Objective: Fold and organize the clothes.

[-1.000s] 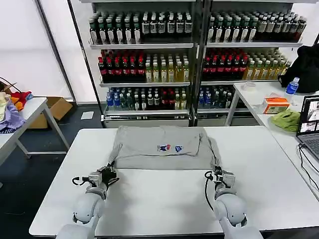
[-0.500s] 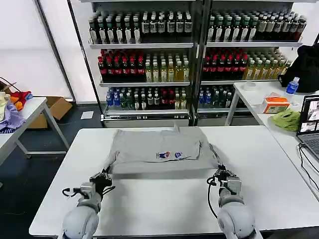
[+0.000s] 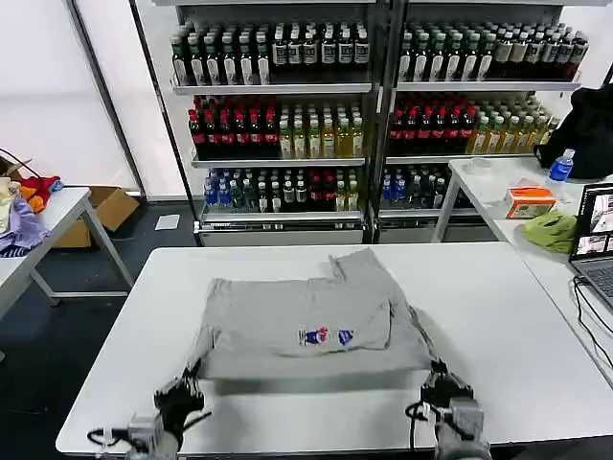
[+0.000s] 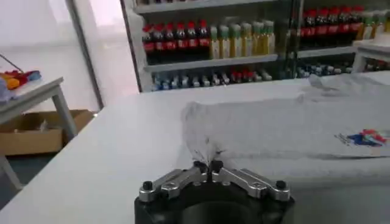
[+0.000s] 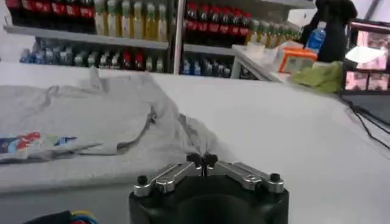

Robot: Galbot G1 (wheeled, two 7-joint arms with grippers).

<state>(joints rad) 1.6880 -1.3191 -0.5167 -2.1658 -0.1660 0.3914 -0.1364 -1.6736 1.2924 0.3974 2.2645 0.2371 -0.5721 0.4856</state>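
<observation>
A grey shirt with a small multicoloured chest print lies partly folded on the white table, one flap standing up at its far edge. My left gripper is shut on the shirt's near left corner by the table's front edge, and my right gripper is shut on its near right corner. In the left wrist view the gripper pinches a pulled-up point of the shirt. In the right wrist view the gripper pinches bunched fabric of the shirt.
Shelves of bottles stand behind the table. A side table at right holds a laptop, a green cloth, an orange box and a water bottle. Another table with clothes stands at left, with a cardboard box nearby.
Both grippers have drawn back toward the table's front edge, dragging the shirt's near edge with them. The whole shirt has slid nearer and its far flap has lifted.
</observation>
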